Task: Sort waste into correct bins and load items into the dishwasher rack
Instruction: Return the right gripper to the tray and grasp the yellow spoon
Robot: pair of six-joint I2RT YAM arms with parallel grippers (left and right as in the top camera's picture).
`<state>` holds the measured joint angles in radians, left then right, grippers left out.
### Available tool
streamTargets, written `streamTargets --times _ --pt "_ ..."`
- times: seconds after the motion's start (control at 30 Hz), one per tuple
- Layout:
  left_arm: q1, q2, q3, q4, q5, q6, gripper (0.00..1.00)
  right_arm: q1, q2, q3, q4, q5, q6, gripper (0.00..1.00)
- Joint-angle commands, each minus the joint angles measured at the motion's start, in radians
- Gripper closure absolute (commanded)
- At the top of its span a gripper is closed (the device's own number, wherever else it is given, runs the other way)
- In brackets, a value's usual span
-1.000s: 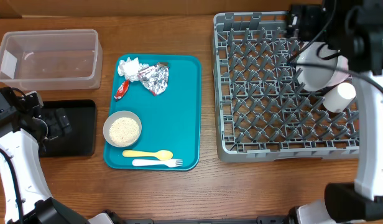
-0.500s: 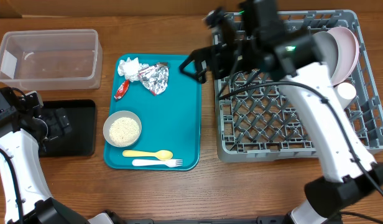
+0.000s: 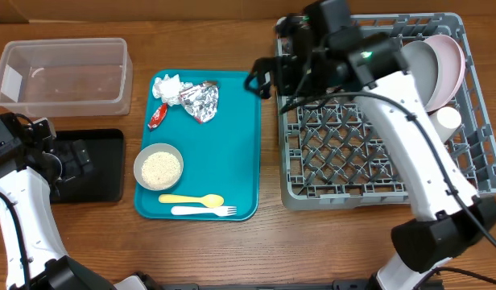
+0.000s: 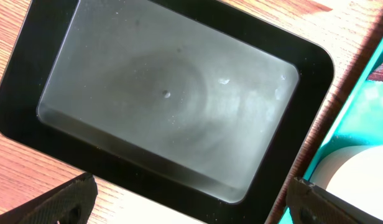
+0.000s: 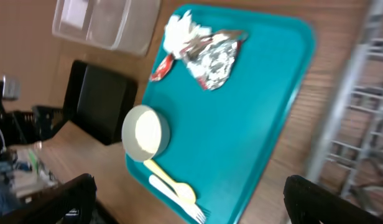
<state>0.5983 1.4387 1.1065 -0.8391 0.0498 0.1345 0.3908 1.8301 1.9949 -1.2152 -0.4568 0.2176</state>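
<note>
Spoon (image 3: 192, 199) and fork (image 3: 204, 211) lie side by side at the teal tray's (image 3: 232, 145) lower edge, long axes left-right, heads right. Left gripper (image 4: 191, 202), over the black tray (image 4: 30, 74), and right gripper (image 3: 261, 80) both gape wide, empty.

Bright, even light; right wrist view blurred; soft glare in black tray (image 4: 317, 71).

A lab-style dishwashing mock-up — wooden table (image 3: 264, 242), teal serving tray (image 3: 236, 145), grey dishwasher rack (image 3: 353, 198).
</note>
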Motion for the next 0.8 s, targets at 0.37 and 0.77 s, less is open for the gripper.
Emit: streamTargets --times 0.37,0.77 --pt "0.009 0.003 0.022 0.002 0.014 0.016 0.00 0.303 -0.021 -0.371 0.035 0.035 -0.174 0.38" --pt "0.009 0.003 0.022 0.002 0.014 0.016 0.00 0.695 -0.019 -0.723 0.616 0.303 -0.371 0.47"
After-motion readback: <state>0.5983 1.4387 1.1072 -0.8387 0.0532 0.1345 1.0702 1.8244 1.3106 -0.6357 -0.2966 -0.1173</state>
